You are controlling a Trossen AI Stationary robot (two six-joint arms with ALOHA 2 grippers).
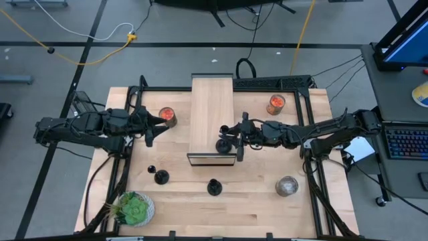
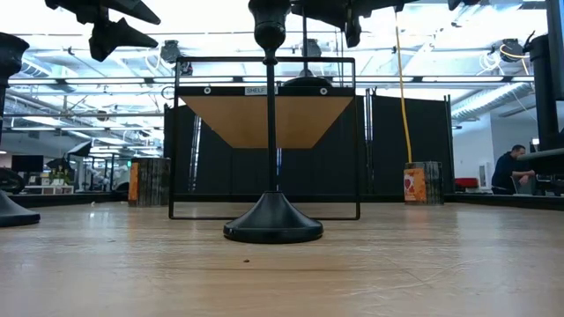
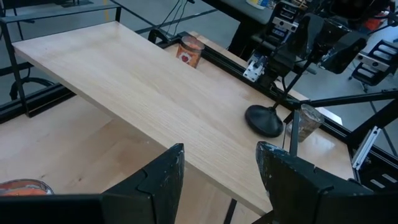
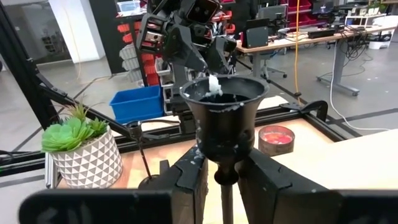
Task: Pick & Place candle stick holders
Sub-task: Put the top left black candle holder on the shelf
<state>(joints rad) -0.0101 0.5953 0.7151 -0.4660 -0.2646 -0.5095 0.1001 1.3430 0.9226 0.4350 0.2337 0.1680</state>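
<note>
One black candle stick holder (image 1: 225, 142) stands on the wooden shelf (image 1: 211, 100), near its front right corner. My right gripper (image 1: 239, 139) is shut on it. It also shows in the left wrist view (image 3: 266, 119). Two more black holders stand by their round bases on the table in front of the shelf, one at the left (image 1: 161, 177) and one in the middle (image 1: 214, 187). The middle one fills the low view (image 2: 272, 220). My left gripper (image 1: 148, 131) is open and empty, left of the shelf, beside a red-filled jar (image 1: 167, 116). My right gripper pinches the holder's thin stem just below the cup (image 4: 222, 176) between its two fingers. The fingers come level from the table's right side and lie across the stem. The cup (image 4: 224, 99) stands above the fingers. The round base (image 3: 264, 121) sits on the shelf top.
A second red-filled jar (image 1: 275, 104) stands at the far right. A clear greyish glass jar (image 1: 287, 186) stands at the near right. A green plant in a white pot (image 1: 134, 208) stands at the near left corner. The small black piece (image 1: 151, 169) by the left holder's base is its own cup.
</note>
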